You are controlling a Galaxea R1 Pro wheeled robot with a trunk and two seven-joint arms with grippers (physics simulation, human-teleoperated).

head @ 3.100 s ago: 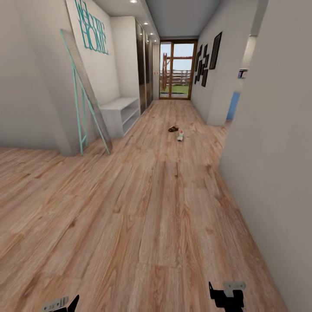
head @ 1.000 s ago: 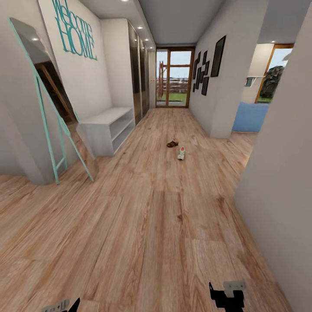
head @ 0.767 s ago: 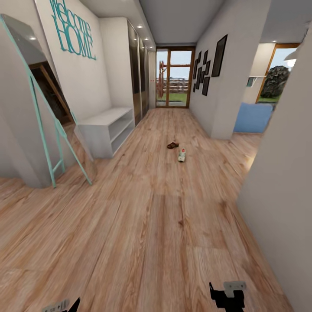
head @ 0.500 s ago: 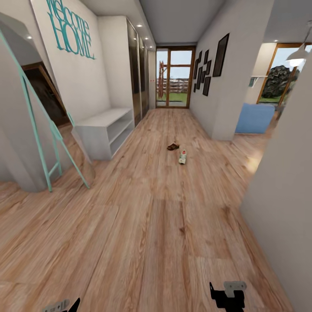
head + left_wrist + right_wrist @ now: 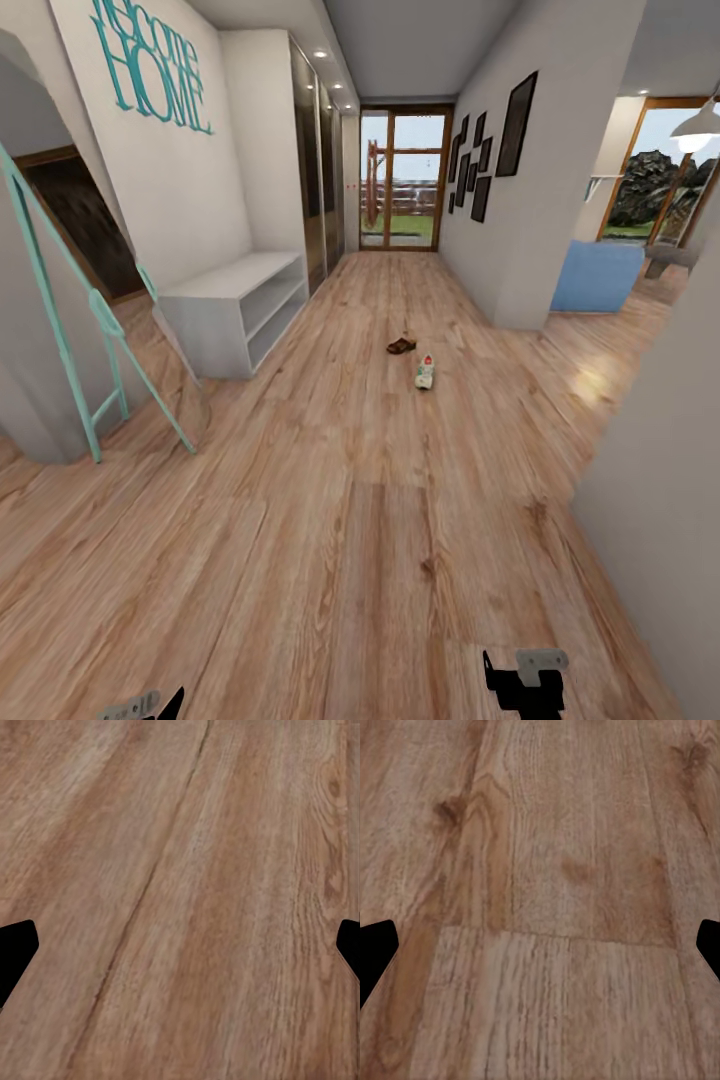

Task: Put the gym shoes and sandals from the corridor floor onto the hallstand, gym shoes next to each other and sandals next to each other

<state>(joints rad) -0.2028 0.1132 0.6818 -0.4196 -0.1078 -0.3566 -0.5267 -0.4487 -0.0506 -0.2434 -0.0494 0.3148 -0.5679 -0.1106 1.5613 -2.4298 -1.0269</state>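
— Both grippers, where were they? And had anything changed?

— Left gripper [image 5: 180, 952] and right gripper [image 5: 540, 949] hung low over bare corridor floor [image 5: 380, 560], fingers spread wide and holding nothing. The whole head view had shifted from three seconds before: the camera had rolled up the corridor, so the shoes sat lower and larger in it.

— How did the shoes look?

— One gym shoe [image 5: 425, 373], white with a red-orange patch, lay on the planks well ahead of the right gripper. One dark-brown sandal [image 5: 401, 346] lay just beyond it, slightly to the left, apart from it. A white two-tier bench [image 5: 235, 310] stood against the wall ahead of the left gripper.

— Anything unclear?

— Stripes and straps were too small to make out. In the head view the grippers were cut off by the bottom edge, and a teal-framed mirror [image 5: 70, 330] ran off the edge too.
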